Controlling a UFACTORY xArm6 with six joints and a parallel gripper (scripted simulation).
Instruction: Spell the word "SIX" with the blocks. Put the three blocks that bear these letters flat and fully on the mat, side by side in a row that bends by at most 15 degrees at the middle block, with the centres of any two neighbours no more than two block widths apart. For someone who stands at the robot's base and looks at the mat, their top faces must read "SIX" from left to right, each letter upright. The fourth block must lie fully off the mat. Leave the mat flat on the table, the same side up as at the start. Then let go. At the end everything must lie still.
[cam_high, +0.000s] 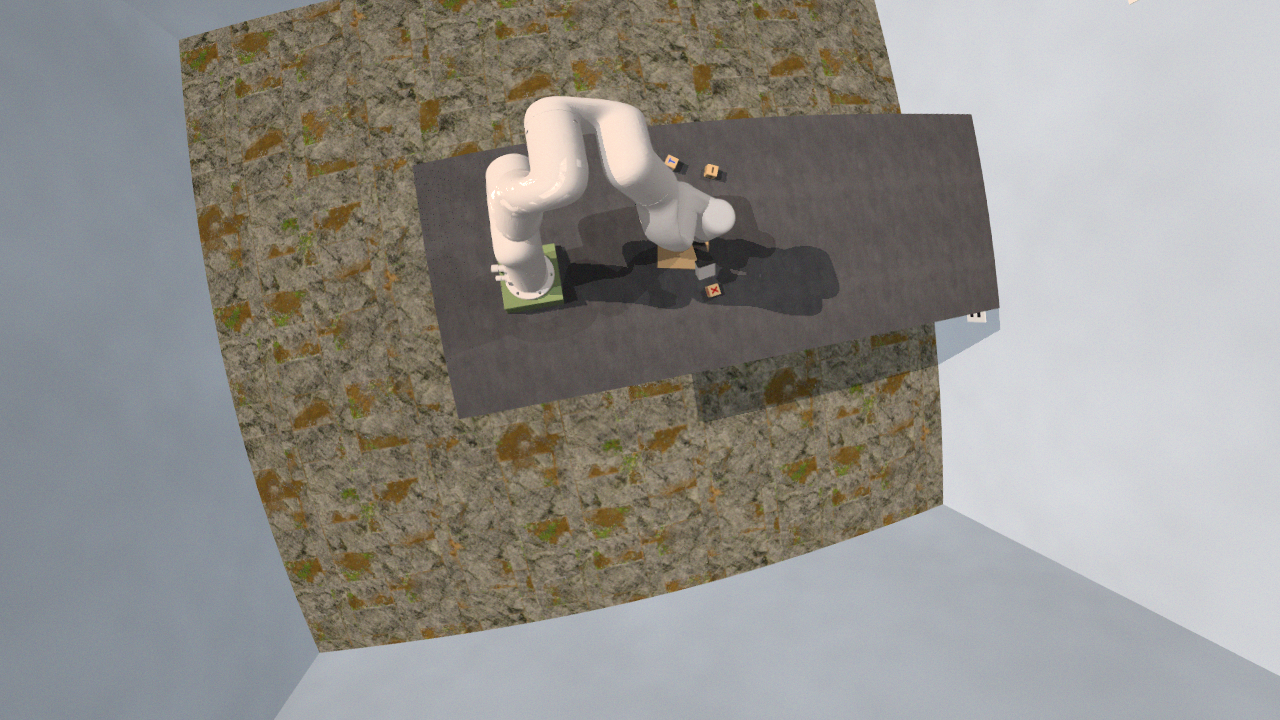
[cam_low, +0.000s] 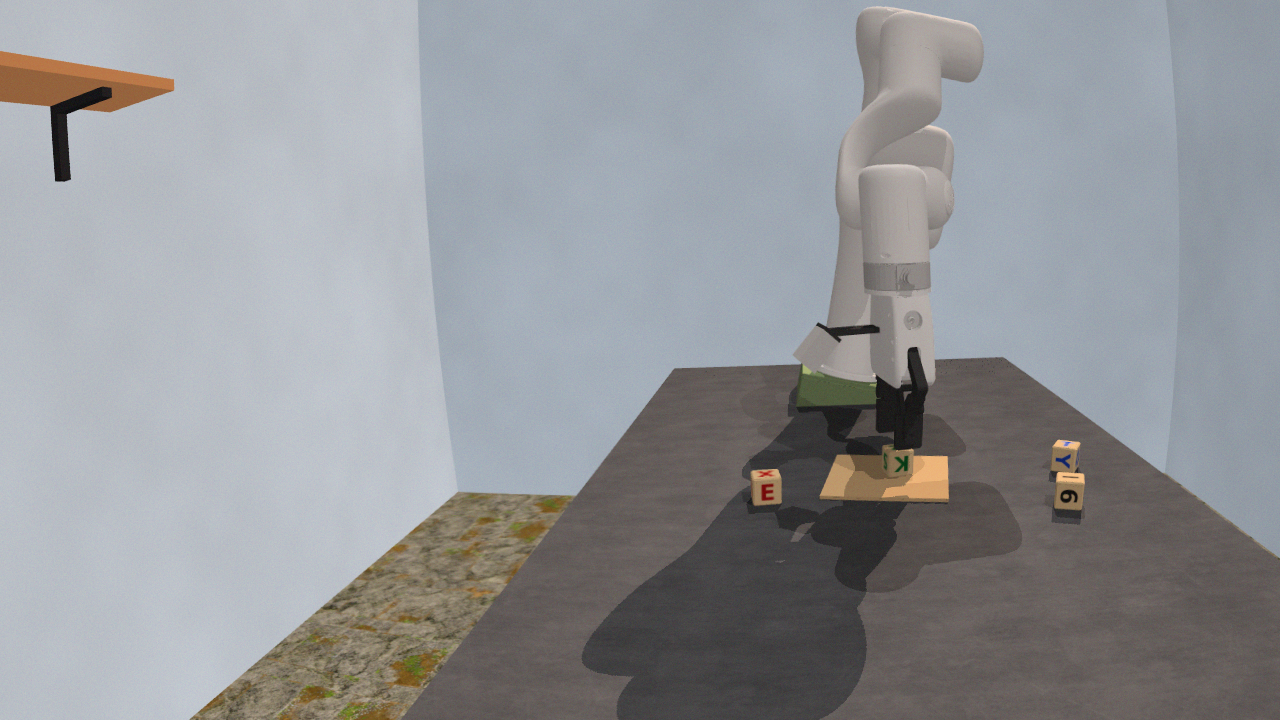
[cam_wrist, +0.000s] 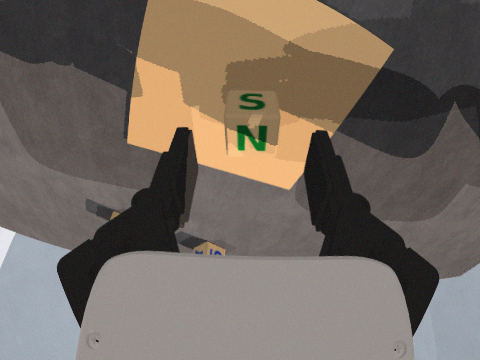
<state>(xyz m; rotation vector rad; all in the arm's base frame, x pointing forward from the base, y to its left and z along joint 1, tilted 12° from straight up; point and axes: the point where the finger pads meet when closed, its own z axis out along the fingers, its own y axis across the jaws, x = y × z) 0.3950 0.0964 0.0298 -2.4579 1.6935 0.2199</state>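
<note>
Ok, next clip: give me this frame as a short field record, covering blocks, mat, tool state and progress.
mat: flat tan rectangular mat on the dark grey table
on mat: wooden cube with green S on top
off mat: wooden cube with red X on top; wooden cube with I on top; wooden cube with blue letter
tool: black two-finger tool open, astride the S cube, holding nothing
progress: X and I not yet on mat

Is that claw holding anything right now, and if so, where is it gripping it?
Nothing is held. The gripper is open, its fingers standing apart on either side of the S block, which sits on the mat.
</note>
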